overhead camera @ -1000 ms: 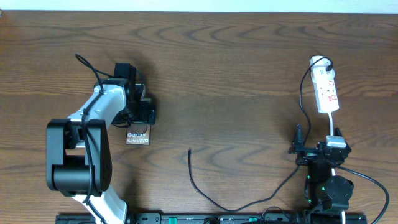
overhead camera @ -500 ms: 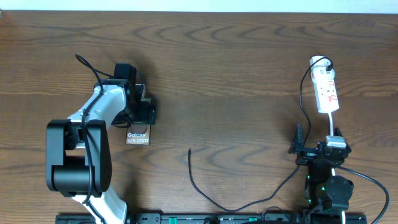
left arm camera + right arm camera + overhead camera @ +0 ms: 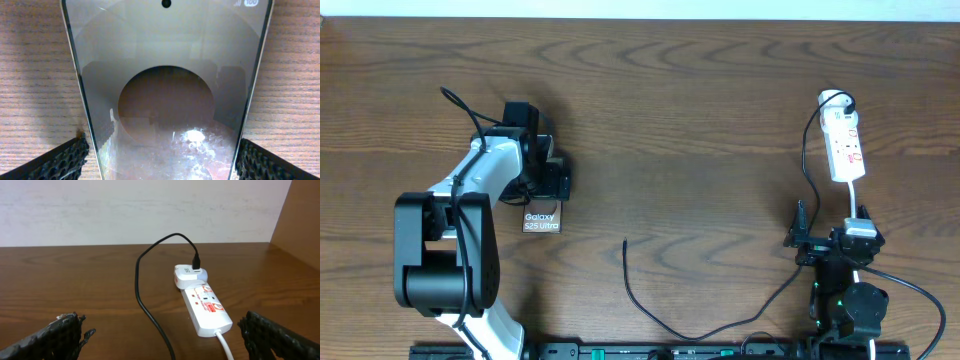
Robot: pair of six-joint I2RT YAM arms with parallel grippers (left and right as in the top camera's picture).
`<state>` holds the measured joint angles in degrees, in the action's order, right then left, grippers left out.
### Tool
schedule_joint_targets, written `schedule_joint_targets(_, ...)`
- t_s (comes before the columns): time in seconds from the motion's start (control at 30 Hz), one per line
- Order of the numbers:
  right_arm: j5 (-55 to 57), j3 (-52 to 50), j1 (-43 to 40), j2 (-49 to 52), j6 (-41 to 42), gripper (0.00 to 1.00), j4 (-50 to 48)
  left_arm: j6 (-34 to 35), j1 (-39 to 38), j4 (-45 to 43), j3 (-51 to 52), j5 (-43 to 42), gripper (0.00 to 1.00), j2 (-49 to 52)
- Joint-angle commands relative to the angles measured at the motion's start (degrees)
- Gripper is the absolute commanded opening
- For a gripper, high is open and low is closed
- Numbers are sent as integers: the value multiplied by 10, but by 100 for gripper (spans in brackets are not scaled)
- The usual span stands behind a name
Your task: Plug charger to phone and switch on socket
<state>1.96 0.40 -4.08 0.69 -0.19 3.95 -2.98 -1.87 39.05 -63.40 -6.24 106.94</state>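
The phone (image 3: 542, 222) lies flat at the left of the table, its white lettering showing. My left gripper (image 3: 546, 186) sits over its far part. In the left wrist view the glossy phone (image 3: 167, 100) fills the space between the two finger pads of my left gripper (image 3: 162, 160), which sit just outside its edges. The charger cable (image 3: 626, 262) runs from a free tip at centre front round to a plug at the far end of the white socket (image 3: 846, 146). My right gripper (image 3: 830, 243) is open and empty in front of the socket (image 3: 206, 309), and the cable (image 3: 142, 300) passes below its fingers.
The socket's white cord (image 3: 225, 347) runs back toward my right arm. A white adapter (image 3: 189, 275) sits in the socket's far outlet. A pale wall stands behind the table's back edge. Arm bases stand at the front edge.
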Motion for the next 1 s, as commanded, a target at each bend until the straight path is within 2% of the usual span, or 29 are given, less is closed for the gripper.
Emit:
schedule_joint_targets(0.0, 5, -1, -3, -3, 10, 99, 2, 3, 2, 9, 36, -68, 95, 33)
schedule_joint_targets(0.1, 5, -1, -3, -3, 10, 99, 2, 2, 2, 9, 36, -68, 95, 33)
schedule_joint_targets(0.3, 5, -1, -3, -3, 10, 99, 2, 3, 1, 9, 36, -12, 95, 33)
schedule_joint_targets(0.97, 5, -1, -3, -3, 10, 99, 2, 3, -33, -17, 54, 5, 95, 33)
